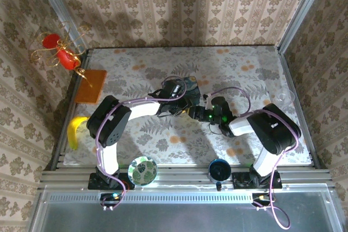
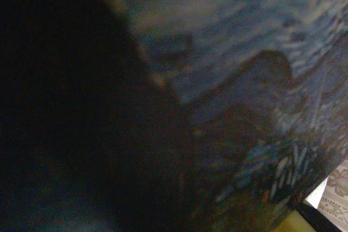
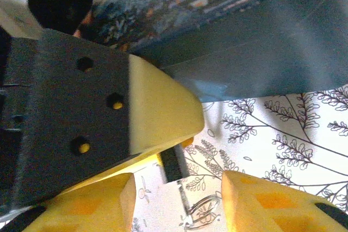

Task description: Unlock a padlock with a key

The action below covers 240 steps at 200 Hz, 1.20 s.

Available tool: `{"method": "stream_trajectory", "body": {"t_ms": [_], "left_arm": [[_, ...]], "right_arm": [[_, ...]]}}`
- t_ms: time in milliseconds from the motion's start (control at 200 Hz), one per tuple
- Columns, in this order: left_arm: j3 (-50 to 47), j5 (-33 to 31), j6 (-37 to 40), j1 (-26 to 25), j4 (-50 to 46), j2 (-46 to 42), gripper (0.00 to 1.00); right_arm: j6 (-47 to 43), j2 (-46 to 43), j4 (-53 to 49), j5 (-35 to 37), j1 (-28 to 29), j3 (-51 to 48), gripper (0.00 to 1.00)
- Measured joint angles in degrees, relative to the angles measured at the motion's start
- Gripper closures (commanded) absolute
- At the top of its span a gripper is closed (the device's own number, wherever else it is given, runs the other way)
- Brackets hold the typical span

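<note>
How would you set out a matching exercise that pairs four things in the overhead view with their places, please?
Things:
1. banana
2. tin
3. blue mug
4. clear cup

Places:
A. near edge
B. left edge
C. right edge
D. middle

Pairs: 1-B, 2-D, 3-A, 4-C

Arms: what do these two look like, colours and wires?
The left arm and right arm are black-and-white segments with lilac cables looping along them. The right gripper has green lights and yellow fingers.
</note>
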Motion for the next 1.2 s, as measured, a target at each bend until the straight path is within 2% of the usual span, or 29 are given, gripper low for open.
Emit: {"method": "stream_trajectory", "body": {"t_ms": [350, 500, 760, 1201], "left_arm": [[-1.38, -0.24, 0.17, 0.11, 2.91, 0.0, 1.0], [-1.38, -0.09, 0.22, 0.26, 2.95, 0.0, 1.0], [-1.38, -0.04, 0.24, 0.28, 2.97, 0.0, 1.0], [-1.38, 0.0, 0.22, 0.31, 3.08, 0.0, 1.0]], "right_arm": [[0.83, -2.34, 3.85, 0.02, -0.17, -4.28, 0.61], [1.53, -3.61, 4.0, 0.2, -0.28, -6.19, 0.69], [2.71, -4.0, 5.66, 0.2, -0.39, -6.54, 0.72], [5.29, 4.02, 11.87, -0.42, -0.48, -4.22, 0.74]]}}
